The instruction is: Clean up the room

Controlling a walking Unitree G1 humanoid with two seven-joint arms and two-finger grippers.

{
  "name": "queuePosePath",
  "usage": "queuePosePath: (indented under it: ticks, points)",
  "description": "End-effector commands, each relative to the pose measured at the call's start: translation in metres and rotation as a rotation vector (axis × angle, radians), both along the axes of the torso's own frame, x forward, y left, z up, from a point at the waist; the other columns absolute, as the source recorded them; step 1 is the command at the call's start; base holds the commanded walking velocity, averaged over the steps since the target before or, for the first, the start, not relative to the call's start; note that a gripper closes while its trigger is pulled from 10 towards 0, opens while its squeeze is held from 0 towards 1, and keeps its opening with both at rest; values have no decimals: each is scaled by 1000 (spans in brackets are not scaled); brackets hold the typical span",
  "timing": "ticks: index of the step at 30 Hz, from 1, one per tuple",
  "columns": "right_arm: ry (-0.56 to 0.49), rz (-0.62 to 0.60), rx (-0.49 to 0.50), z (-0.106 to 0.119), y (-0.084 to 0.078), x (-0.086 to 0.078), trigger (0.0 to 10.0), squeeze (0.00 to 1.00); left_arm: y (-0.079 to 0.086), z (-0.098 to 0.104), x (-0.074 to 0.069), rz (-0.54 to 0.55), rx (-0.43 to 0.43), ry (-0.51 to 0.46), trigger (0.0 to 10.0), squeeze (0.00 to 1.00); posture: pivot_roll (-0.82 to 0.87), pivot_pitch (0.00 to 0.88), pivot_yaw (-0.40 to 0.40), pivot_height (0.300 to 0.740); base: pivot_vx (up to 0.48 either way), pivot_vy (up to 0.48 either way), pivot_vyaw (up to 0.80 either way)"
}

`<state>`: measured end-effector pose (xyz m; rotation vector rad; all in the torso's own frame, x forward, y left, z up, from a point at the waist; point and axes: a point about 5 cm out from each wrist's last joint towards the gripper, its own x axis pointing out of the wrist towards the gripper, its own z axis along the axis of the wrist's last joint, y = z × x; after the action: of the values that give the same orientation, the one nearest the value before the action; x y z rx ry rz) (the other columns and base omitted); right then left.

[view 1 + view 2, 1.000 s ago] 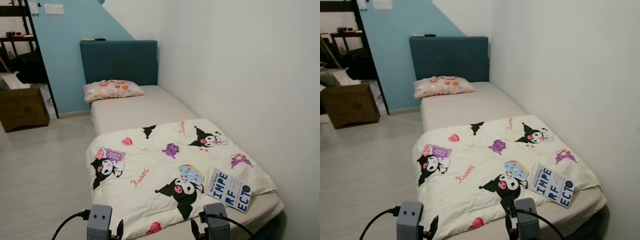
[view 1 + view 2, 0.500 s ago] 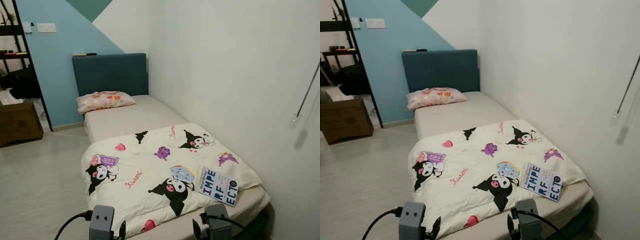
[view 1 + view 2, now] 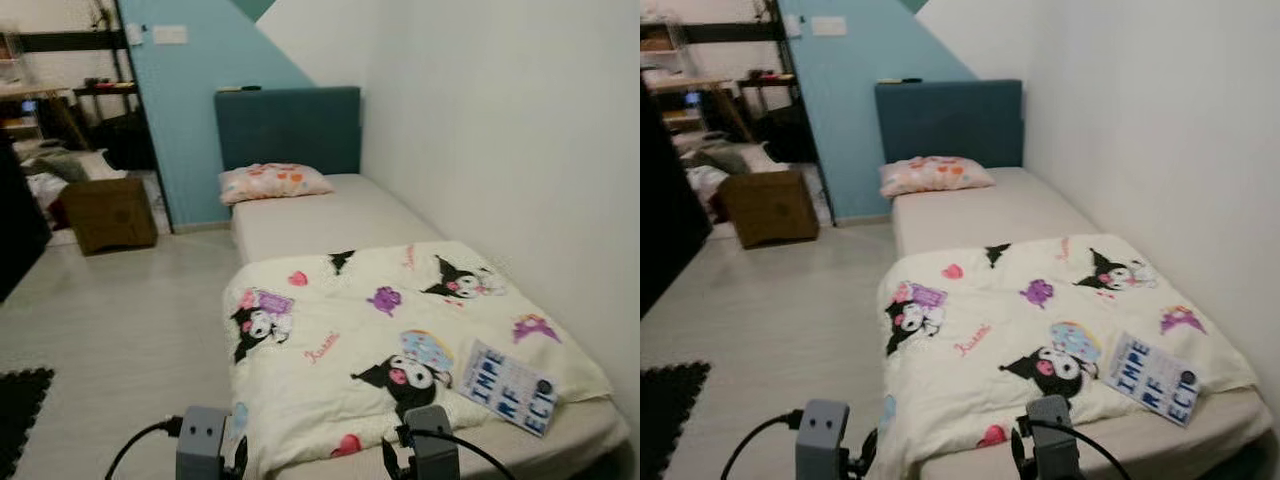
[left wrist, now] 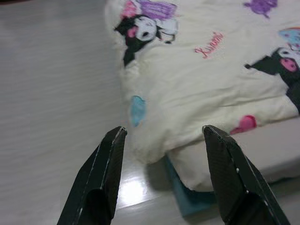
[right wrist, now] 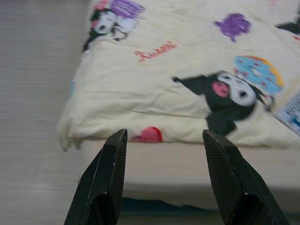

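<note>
Left gripper (image 4: 161, 140) and right gripper (image 5: 161, 143) low before the bed's foot, fingers wide, empty, book (image 3: 511, 385) on the quilt (image 3: 380, 340) by the wall, pillow (image 3: 273, 182) at the headboard, view swung left since earlier, box (image 3: 108, 212) now nearer centre.

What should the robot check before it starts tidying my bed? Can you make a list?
1. Left gripper empty, jaws apart: ok.
2. Right gripper empty, jaws apart: ok.
3. Book in plain sight on the blanket, near the wall-side foot corner: ok.
4. Blanket flat on the bed: not ok, it is spread over the foot half only and hangs over the floor-side edge.
5. Pillow at the headboard: ok.
6. Book within reach from here: cannot tell.
</note>
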<state>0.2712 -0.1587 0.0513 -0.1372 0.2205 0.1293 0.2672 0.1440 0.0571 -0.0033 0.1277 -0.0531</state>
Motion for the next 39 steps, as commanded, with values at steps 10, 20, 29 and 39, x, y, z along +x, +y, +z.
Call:
queuePosePath:
  ticks: [10,20,29,39]
  points:
    - [9,-20,-3,-4,-4,-5,10000,0,0,-8,-3,-19,20,38,10000,0,-19,129,-13,740,0,0,800]
    - [2,-86,7,-3,-12,-4,10000,0,-1,-9,1,-36,35,56,10000,0,-23,133,-9,740,0,0,290]
    - [4,-84,11,-4,-10,-5,10000,0,2,-8,5,-21,27,61,10000,0,-28,125,-4,740,0,-93,0]
    - [3,-82,15,-4,-11,-7,10000,0,0,-9,5,-18,21,63,10000,0,-35,118,-5,740,0,-317,0]
